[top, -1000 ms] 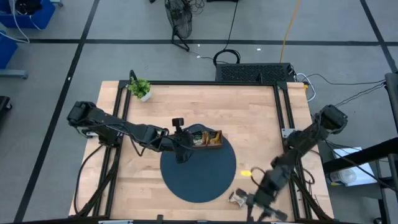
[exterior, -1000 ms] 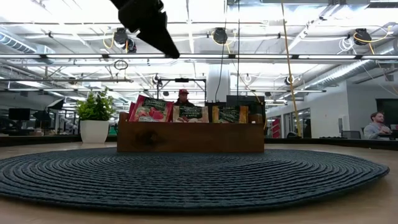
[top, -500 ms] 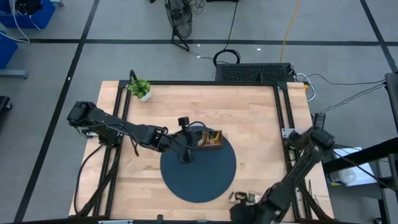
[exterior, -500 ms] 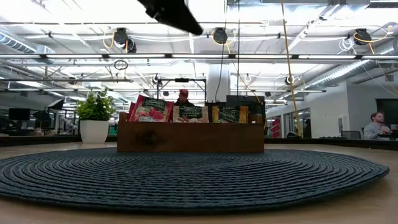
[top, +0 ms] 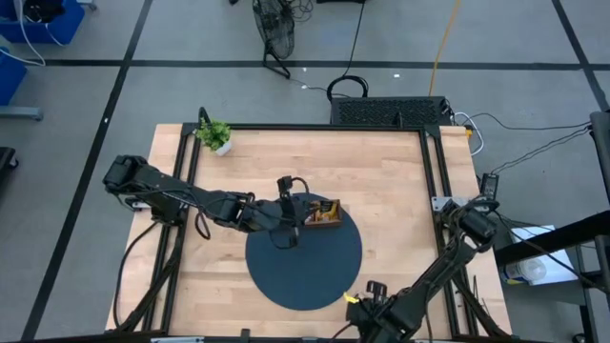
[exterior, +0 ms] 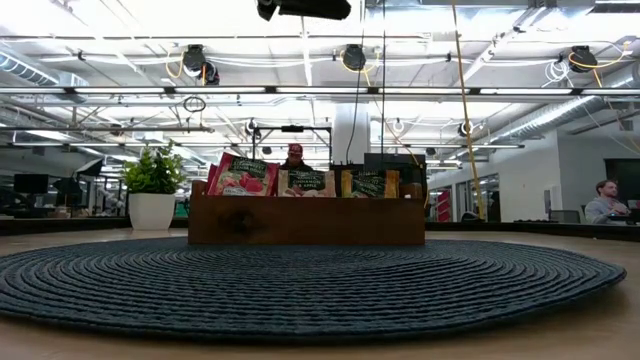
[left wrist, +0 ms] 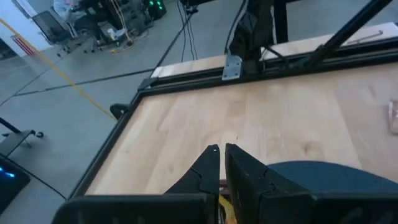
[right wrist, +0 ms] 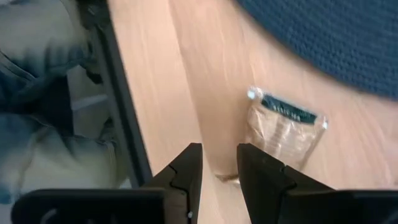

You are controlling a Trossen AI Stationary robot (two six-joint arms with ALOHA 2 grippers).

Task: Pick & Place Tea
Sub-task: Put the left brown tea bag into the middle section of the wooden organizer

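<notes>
The brown wooden tray (exterior: 305,222) stands on the round dark mat (top: 305,257), with red (exterior: 240,176) and beige-and-green tea sachets (exterior: 307,182) upright in it. My left gripper (left wrist: 221,149) is shut and hangs above the tray's left end (top: 286,191), with nothing visible between its fingertips. My right gripper (right wrist: 219,155) is open near the table's near edge (top: 365,303), pointing down. Just beyond its fingers a beige sachet with a dark green band (right wrist: 283,127) lies flat on the wood beside the mat. In the high view the gripper hides that sachet.
A small potted plant (top: 215,135) stands at the table's far left corner. A small yellow thing (top: 351,297) shows beside the right gripper. Black frame rails (right wrist: 121,112) run along the table's edges. Bare wood lies right of and behind the mat.
My left gripper has risen from the tray and tipped up toward level. My right gripper has swung leftward along the table's near edge, sunk, and turned to point down over the beige sachet. The tray and its sachets have stayed put.
</notes>
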